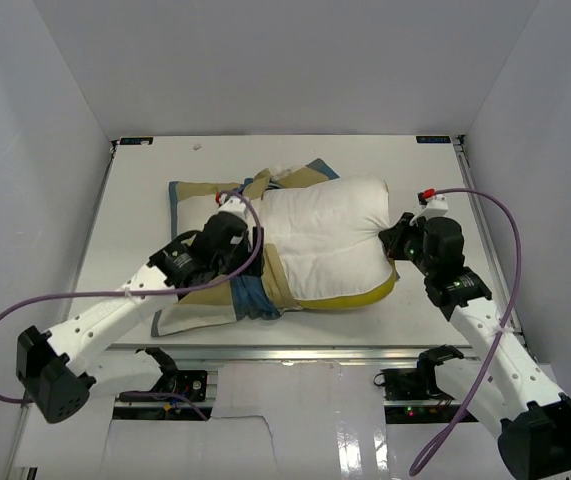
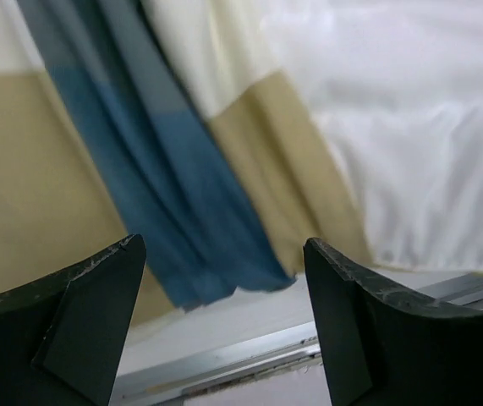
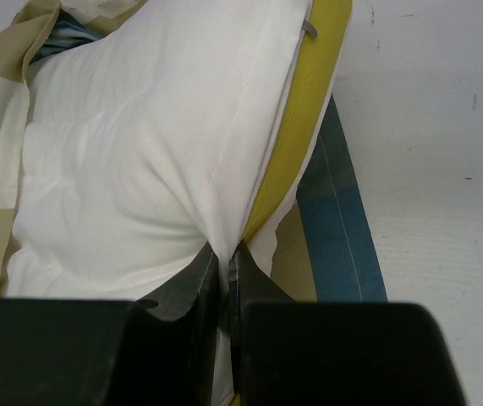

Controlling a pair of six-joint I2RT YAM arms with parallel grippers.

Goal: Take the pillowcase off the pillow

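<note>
The white pillow (image 1: pixel 325 240) lies mid-table with its yellow edge (image 3: pixel 309 110) along the near side. It is mostly out of the checked blue, tan and cream pillowcase (image 1: pixel 193 312), which is bunched over its left end and spread beneath it. My right gripper (image 3: pixel 227 254) is shut on the seam at the pillow's right end (image 1: pixel 390 240). My left gripper (image 2: pixel 224 245) is open and empty, hovering above the bunched pillowcase (image 2: pixel 165 194) by the pillow's left side (image 1: pixel 220 250). A small tag (image 3: pixel 309 30) shows on the pillow.
White walls enclose the table (image 1: pixel 135 200) on three sides. A metal rail (image 1: pixel 295 352) runs along the near edge, also seen in the left wrist view (image 2: pixel 249 355). A strip of pillowcase (image 3: pixel 343 228) lies on the table under the pillow's right end.
</note>
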